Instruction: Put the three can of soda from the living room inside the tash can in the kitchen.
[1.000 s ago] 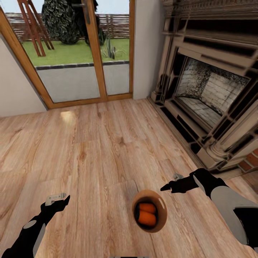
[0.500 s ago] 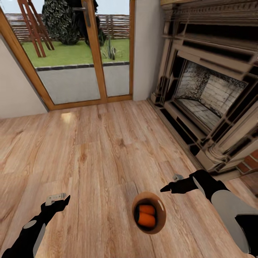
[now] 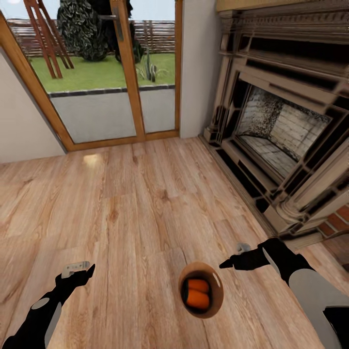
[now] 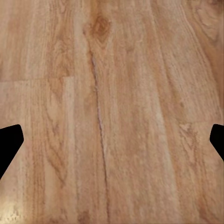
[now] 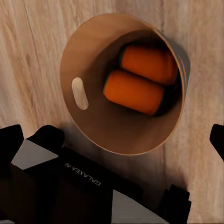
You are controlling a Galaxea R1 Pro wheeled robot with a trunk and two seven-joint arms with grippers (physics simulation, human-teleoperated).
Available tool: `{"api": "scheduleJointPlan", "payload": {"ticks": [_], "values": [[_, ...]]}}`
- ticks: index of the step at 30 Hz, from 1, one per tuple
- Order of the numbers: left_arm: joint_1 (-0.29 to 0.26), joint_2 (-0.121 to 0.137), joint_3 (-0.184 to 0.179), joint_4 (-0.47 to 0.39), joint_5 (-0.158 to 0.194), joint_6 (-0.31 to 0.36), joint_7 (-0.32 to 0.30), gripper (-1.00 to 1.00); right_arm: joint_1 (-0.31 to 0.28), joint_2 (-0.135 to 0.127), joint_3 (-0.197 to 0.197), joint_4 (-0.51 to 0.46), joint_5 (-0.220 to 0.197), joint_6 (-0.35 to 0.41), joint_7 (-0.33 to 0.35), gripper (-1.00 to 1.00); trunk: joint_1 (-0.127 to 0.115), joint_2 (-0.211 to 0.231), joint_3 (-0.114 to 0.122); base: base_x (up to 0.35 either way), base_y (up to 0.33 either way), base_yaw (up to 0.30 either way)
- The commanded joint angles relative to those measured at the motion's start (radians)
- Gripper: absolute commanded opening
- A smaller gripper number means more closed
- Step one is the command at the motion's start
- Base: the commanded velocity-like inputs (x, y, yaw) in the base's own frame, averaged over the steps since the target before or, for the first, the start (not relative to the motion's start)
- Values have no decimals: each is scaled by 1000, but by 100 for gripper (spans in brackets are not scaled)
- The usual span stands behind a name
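**Fingers spread and empty beside the loaded tash can**

Fingers [image 4: 9, 142] of left gripper [image 3: 80, 269] parted wide, empty, hanging over bare wood floor [image 3: 140, 203], well apart from the tash can [image 3: 201, 290]. Right gripper [image 3: 232, 261] just beside the tash can's rim, fingers apart, grasping nothing. Inside the tash can, two orange soda cans [image 5: 142, 79] lying side by side, touching. Standing on the floor, near the fireplace [image 3: 276, 131]; glazed wooden doors [image 3: 104, 72] well beyond the tash can.

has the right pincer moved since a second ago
Yes, slightly: the right pincer has dropped toward the trash can rim, which kept its place in the head view.
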Motion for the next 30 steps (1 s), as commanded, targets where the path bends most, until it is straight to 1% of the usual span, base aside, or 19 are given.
{"api": "scheduleJointPlan", "payload": {"ticks": [1, 5, 6, 7, 8, 15, 16, 22, 23, 24, 28, 29, 30], "values": [[0, 0, 0, 0, 0, 0, -1, 100, 13, -1, 0, -1, 0, -23, 0, 100, -4, 7, 3, 0, 0, 0], [0, -1, -3, 1, -1, 0, -2, 100, 43, -4, 2, 0, 2, -87, 0, 100, -19, 35, 16, 0, 0, 0], [0, -1, -6, 1, -1, 0, -2, 100, 64, -8, 4, 0, 2, -118, -1, 100, -23, 42, 19, 0, 0, 0], [0, 0, -8, 1, -1, 0, -2, 100, 76, -9, 5, 0, 3, -133, -1, 100, -27, 49, 22, 0, 0, 0], [0, 0, -13, 5, -1, 0, -3, 100, 101, -14, 7, 0, 3, -163, -1, 100, -31, 56, 25, 0, 0, 0], [0, 1, -27, 37, 0, 0, -7, 100, 176, -36, 9, 0, 5, -273, 2, 100, -58, 105, 47, 0, 0, 0], [0, 1, -29, 42, 0, 0, -7, 100, 195, -48, 9, 0, 5, -301, 1, 100, -61, 112, 50, 0, 0, 0], [-1, 2, -37, 48, -1, 0, -9, 100, 239, -85, 9, 3, 3, -379, 0, 100, -84, 154, 69, 0, 0, 0], [-1, 2, -44, 50, -1, 1, -10, 100, 244, -89, 9, 3, 2, -393, 0, 100, -88, 161, 72, 0, 0, 0], [-1, 4, -78, 62, -1, 2, -10, 100, 257, -99, 8, 5, 2, -432, 0, 100, -92, 168, 75, 0, 0, 0], [-1, 5, -133, 91, -1, 3, -9, 100, 269, -105, 7, 6, 1, -465, 0, 100, -107, 196, 88, 0, 0, 0], [-1, 5, -156, 120, 0, 2, -9, 100, 276, -107, 7, 6, 1, -478, 0, 100, -111, 203, 91, 0, 0, 0], [-1, 5, -161, 129, 0, 1, -9, 100, 279, -108, 7, 6, 1, -483, -1, 100, -115, 210, 94, 0, 0, 0]]}}
